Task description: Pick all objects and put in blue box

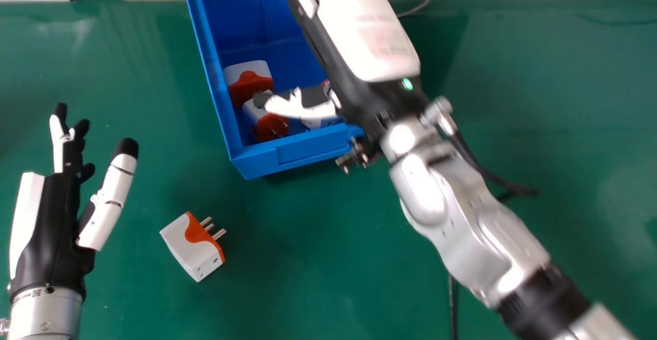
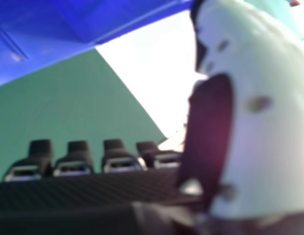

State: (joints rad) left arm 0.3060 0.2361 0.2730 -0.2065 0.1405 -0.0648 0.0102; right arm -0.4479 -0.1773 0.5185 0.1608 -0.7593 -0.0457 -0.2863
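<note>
The right robot hand, fingers and thumb apart, partly hides the blue box near a black cable.

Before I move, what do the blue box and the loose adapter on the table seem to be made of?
The blue box looks like smooth moulded plastic, judging by its even colour and formed rim. The adapter seems to be hard white and orange plastic; its shiny prongs are probably metal.

White-and-orange plug adapter on green table, prongs pointing right; similar adapters inside blue box.
</note>
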